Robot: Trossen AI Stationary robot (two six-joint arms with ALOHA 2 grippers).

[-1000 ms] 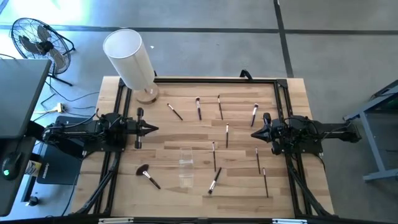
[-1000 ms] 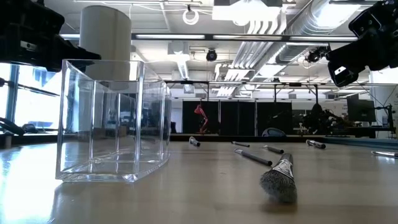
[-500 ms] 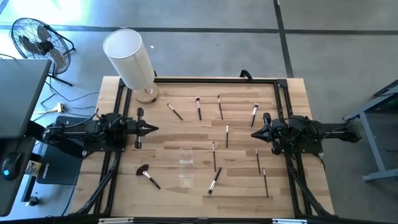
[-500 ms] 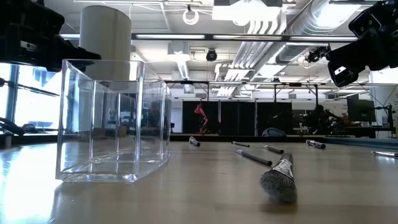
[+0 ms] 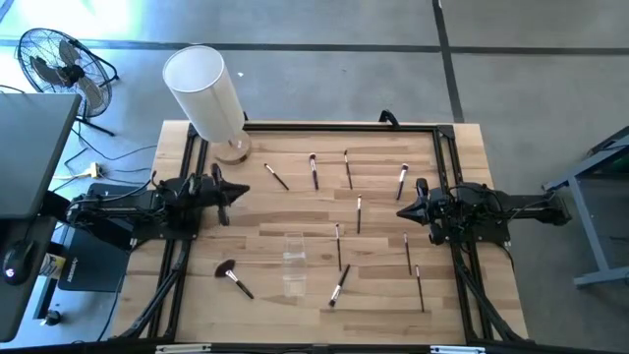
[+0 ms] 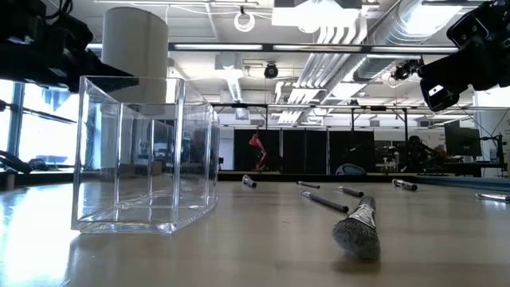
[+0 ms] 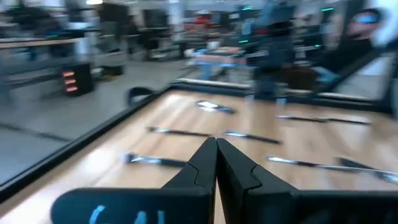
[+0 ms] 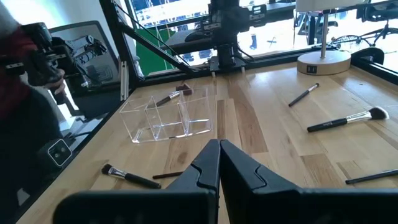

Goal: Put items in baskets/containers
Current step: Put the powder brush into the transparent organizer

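Both claws are clenched with nothing in them. Left gripper (image 5: 239, 191) hangs over the left side of the table (image 5: 383, 295), pointing toward the middle and a bit toward the far edge, its fingers (image 7: 202, 167) pressed together in the wrist view. Right gripper (image 5: 400, 211) sits over the right side pointing inward, fingers (image 8: 205, 169) also pinched tight.

Container-wise, the clear cup (image 5: 293, 260) is near the front-middle of the table, and it's honestly more of a see-through box with dividers; the right wrist view shows compartments. From the low view its walls (image 6: 143, 155) are clean and nothing is inside.

All the makeup brushes (image 5: 339, 244) are loose on the wood, scattered well apart: a few toward the far edge, a few mid-table, a couple near the right gripper. The fluffy-headed brush (image 5: 232, 275) lies front-left of the cup, not touching it. In the low view a bristly brush head (image 6: 356, 231) lies close to the camera.

Big white cylinder (image 5: 204, 90) on its wooden base stands at the far-left corner.

No readable labels anywhere; the blue marks on the left gripper body are too blurred to make out.
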